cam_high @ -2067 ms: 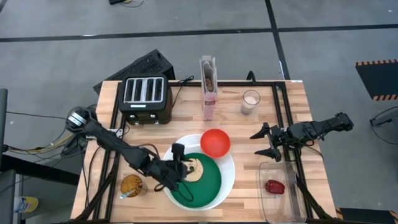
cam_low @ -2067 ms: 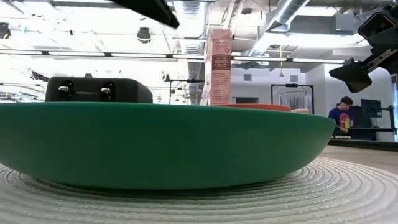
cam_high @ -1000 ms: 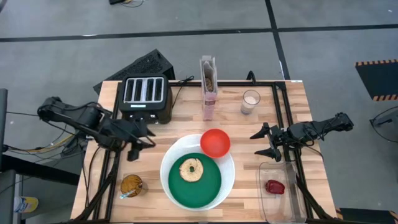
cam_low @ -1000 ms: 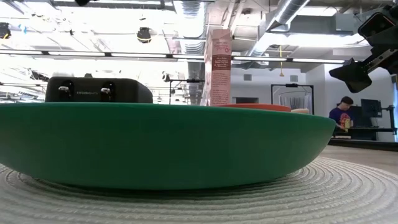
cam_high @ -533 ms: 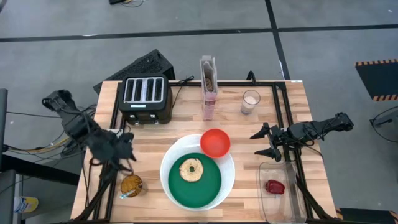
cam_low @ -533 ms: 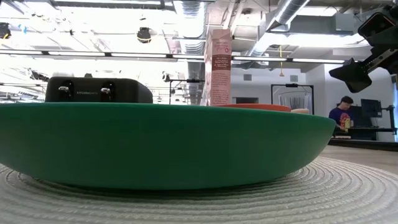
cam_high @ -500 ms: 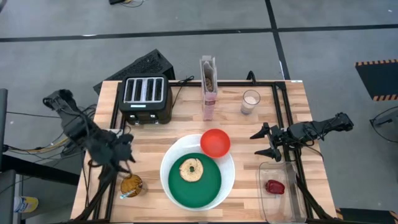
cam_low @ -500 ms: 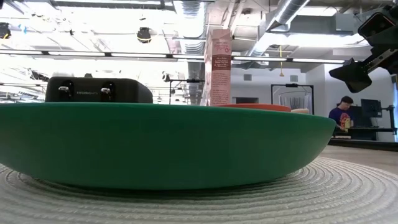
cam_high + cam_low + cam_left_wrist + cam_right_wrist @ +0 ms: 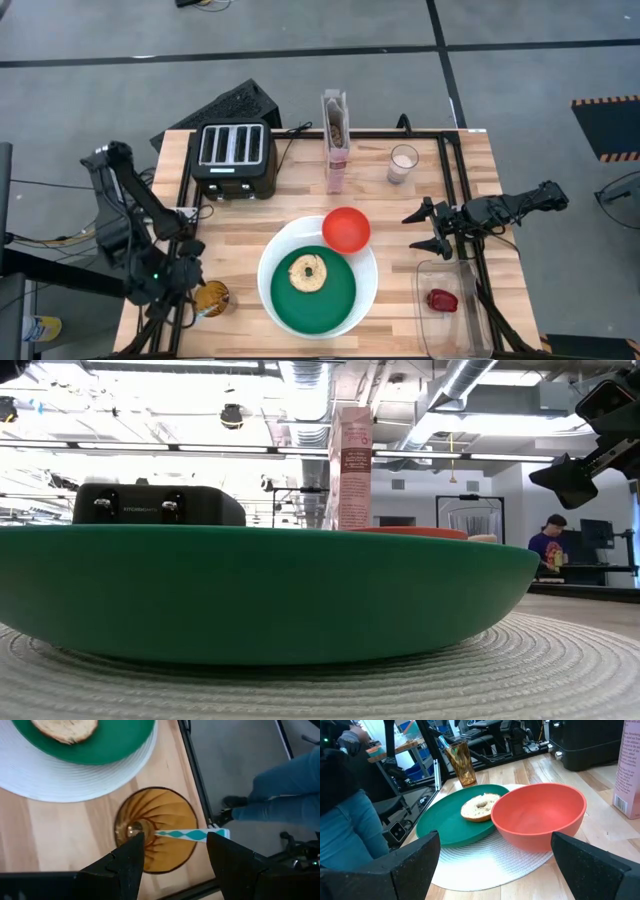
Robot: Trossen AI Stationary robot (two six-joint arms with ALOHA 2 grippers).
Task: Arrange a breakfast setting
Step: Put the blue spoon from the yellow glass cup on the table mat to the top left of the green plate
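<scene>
A toasted bagel (image 9: 306, 271) lies on the green plate (image 9: 330, 300), which sits on the large white plate (image 9: 370, 285). The red bowl (image 9: 346, 229) rests on the white plate's far rim. The pink cereal box (image 9: 336, 140) stands at the back. My left gripper (image 9: 195, 285) is open above an amber glass (image 9: 155, 830); its fingers stand over the glass's two sides and touch nothing. A utensil with a teal-and-white handle (image 9: 192, 835) leans in the glass. My right gripper (image 9: 430, 230) is open and empty at the table's right. A dark red item (image 9: 441, 299) lies in a clear container.
A black toaster (image 9: 233, 157) stands at the back left and a glass of milk (image 9: 403, 163) at the back right. The clear container (image 9: 455, 330) is at the near right corner. A person's legs (image 9: 280, 790) show beside the table's near edge.
My left gripper has swung from over the green plate toward the table's near left corner and now hangs over the amber glass. The bagel and plates have stayed put. My right arm has kept still.
</scene>
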